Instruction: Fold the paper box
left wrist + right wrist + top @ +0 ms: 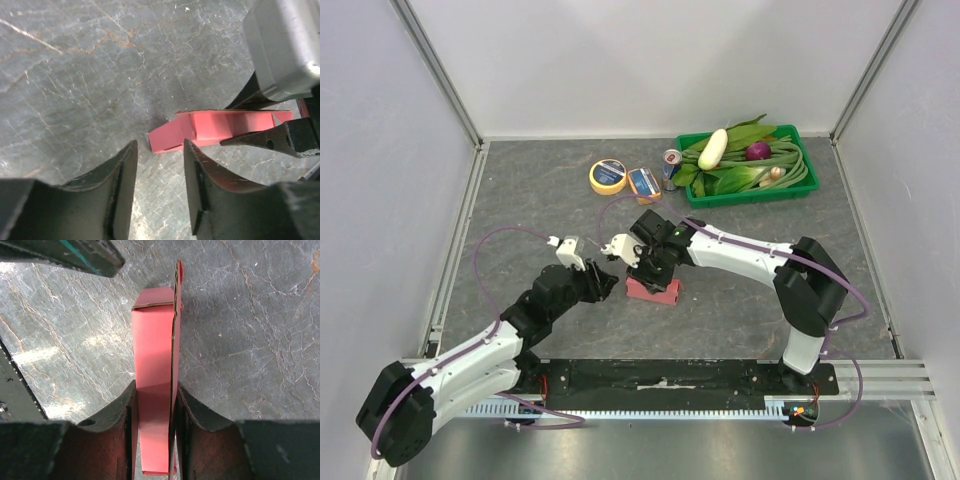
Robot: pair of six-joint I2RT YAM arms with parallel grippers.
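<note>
The paper box (654, 290) is a pink-red folded card lying on the grey table near the middle. My right gripper (648, 268) comes down on it from above and is shut on it. In the right wrist view the box (154, 355) runs as a narrow strip between both fingers (125, 415), which press its two sides. My left gripper (608, 283) is open and empty, just left of the box. In the left wrist view the box's end flap (170, 136) lies just beyond my fingertips (127, 155), apart from them.
At the back stand a yellow tape roll (608, 176), a small blue-and-orange box (644, 183), a can (672, 166) and a green tray (802, 190) of vegetables. Grey walls close the left, back and right sides.
</note>
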